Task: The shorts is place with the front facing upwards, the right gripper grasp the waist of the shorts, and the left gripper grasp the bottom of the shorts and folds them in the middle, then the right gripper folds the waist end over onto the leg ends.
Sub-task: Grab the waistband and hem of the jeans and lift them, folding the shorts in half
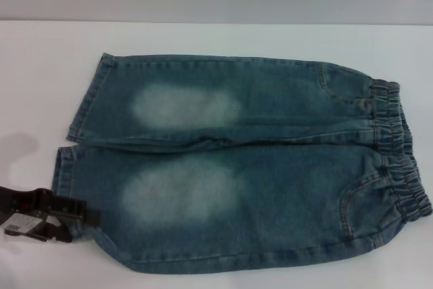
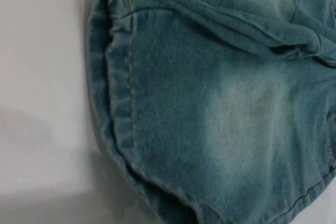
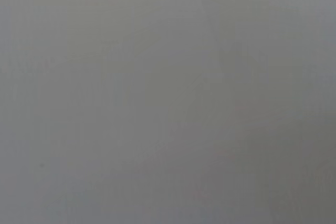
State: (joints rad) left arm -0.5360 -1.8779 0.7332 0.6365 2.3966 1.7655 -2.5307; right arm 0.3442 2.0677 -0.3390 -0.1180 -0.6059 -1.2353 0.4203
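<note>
Head view: the shorts (image 1: 237, 167) lie flat and unfolded on the white table (image 1: 40, 65), faded patches up, waist end (image 1: 399, 147) at 3 o'clock, leg ends (image 1: 71, 147) at 9 o'clock. The left gripper (image 1: 64, 225) sits at 8 o'clock, just beside the near leg's hem; whether its fingers have closed on cloth cannot be told. The right gripper is out of sight.

Left wrist view: the near hem, with orange-brown stitching, is at the left, with bare table beside it; no fingers show.

Right wrist view: blank grey.

No fold appears made; both remain. No readable writing or label.
</note>
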